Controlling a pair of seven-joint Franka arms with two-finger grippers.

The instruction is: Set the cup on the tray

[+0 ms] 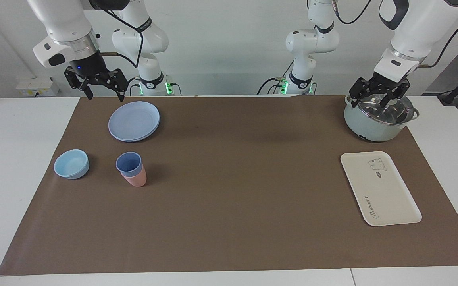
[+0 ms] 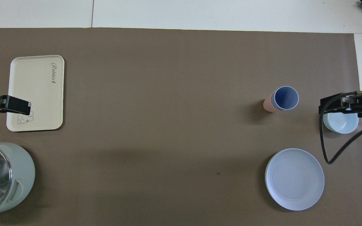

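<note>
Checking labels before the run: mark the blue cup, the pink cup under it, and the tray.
blue cup (image 1: 129, 162), facing view, on its inner wall just below the rim.
pink cup (image 1: 137, 179), facing view, on its bare lower side.
tray (image 1: 387, 194), facing view, on its bare flat middle.

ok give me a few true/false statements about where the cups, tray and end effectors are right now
1. The blue cup sits nested in the pink cup. True.
2. The blue cup is on the tray. False: it stands on the brown mat, at the right arm's end of the table, and the tray holds nothing.
3. The right end effector holds the blue cup. False: it hangs open and holds nothing.
4. The left end effector is open, over the lidded pot. True.
5. The plate lies nearer to the robots than the cups. True.
</note>
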